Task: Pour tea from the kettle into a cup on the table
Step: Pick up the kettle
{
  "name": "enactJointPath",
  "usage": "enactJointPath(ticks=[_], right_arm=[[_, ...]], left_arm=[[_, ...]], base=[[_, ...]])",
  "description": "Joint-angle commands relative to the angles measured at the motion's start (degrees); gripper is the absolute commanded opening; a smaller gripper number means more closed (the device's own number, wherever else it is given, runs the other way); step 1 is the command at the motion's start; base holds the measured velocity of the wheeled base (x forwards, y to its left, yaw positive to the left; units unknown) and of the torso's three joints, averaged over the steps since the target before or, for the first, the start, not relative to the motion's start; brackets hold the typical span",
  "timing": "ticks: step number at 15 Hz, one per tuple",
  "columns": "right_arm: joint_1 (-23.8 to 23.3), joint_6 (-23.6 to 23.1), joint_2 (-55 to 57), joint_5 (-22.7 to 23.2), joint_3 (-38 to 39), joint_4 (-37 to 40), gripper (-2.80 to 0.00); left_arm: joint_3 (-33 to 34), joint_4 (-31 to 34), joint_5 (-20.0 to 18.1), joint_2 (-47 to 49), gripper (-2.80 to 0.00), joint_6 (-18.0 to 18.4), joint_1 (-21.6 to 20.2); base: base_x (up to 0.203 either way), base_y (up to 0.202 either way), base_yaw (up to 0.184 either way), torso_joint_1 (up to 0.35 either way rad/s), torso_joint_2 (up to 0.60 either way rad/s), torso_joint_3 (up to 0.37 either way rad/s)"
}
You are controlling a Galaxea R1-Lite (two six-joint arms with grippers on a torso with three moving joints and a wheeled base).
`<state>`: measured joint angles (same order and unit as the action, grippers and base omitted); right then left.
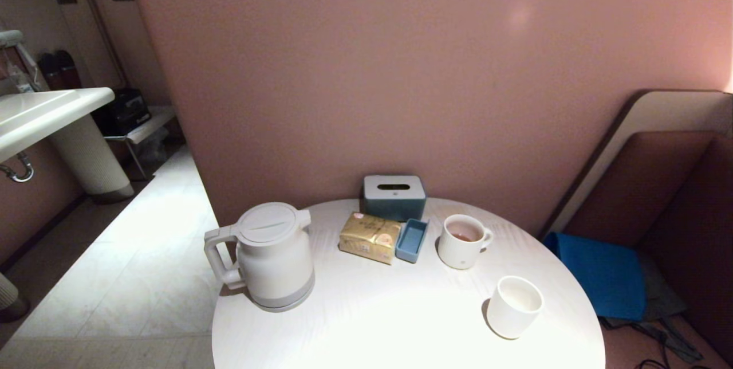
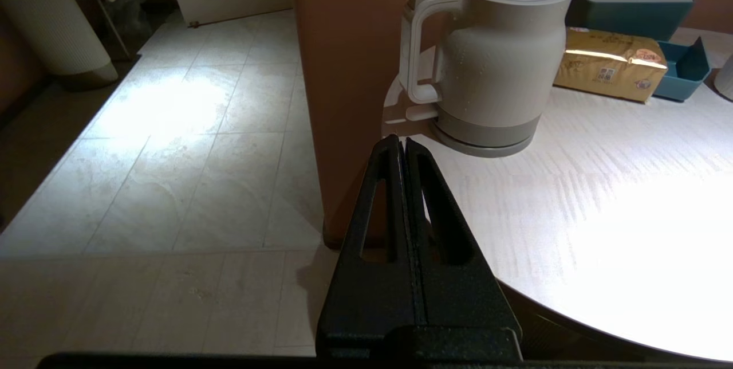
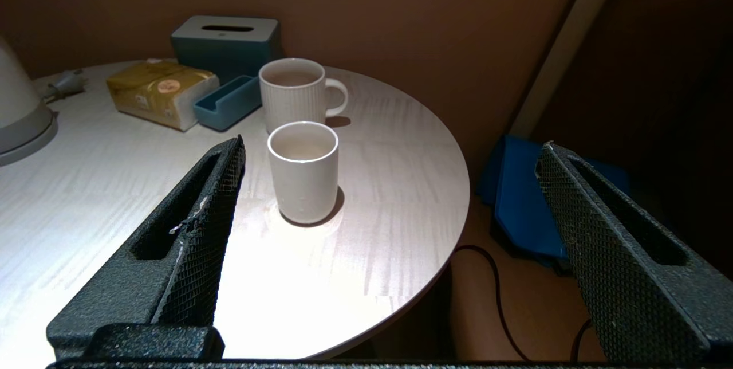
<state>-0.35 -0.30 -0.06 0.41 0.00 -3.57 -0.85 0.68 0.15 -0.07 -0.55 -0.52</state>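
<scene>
The white kettle (image 1: pixel 275 254) stands lid shut at the left edge of the round white table (image 1: pixel 372 323), its loop handle pointing left. Any tea inside it is hidden. The plain white cup (image 1: pixel 513 306) stands upright near the table's right front, its inside showing white. Neither gripper is in the head view. My left gripper (image 2: pixel 401 141) is shut on nothing, low by the table's left edge, short of the kettle (image 2: pixel 492 59) and its handle. My right gripper (image 3: pixel 392 145) is open and empty, back from the cup (image 3: pixel 303 174).
A ribbed handled mug (image 1: pixel 462 241) with reddish liquid stands behind the cup. A tissue box (image 1: pixel 394 196), gold packet (image 1: pixel 369 237) and blue tray (image 1: pixel 411 240) sit by the pink wall. There is tiled floor and a sink (image 1: pixel 46 111) to the left, and a blue cushion (image 1: pixel 601 271) and cables (image 3: pixel 498 289) to the right.
</scene>
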Motion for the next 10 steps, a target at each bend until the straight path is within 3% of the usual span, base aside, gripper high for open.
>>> enactJointPath(ticks=[1, 10], right_arm=[[0.0, -0.1, 0.1, 0.0, 0.0, 0.0, 0.00], [0.0, -0.1, 0.1, 0.0, 0.0, 0.0, 0.00]], left_arm=[[0.1, 0.0, 0.0, 0.1, -2.80, -0.1, -0.1], [-0.2, 0.2, 0.2, 0.1, -2.80, 0.1, -0.1]], base=[[0.000, 0.000, 0.000, 0.000, 0.00, 0.000], [0.000, 0.000, 0.000, 0.000, 0.00, 0.000]])
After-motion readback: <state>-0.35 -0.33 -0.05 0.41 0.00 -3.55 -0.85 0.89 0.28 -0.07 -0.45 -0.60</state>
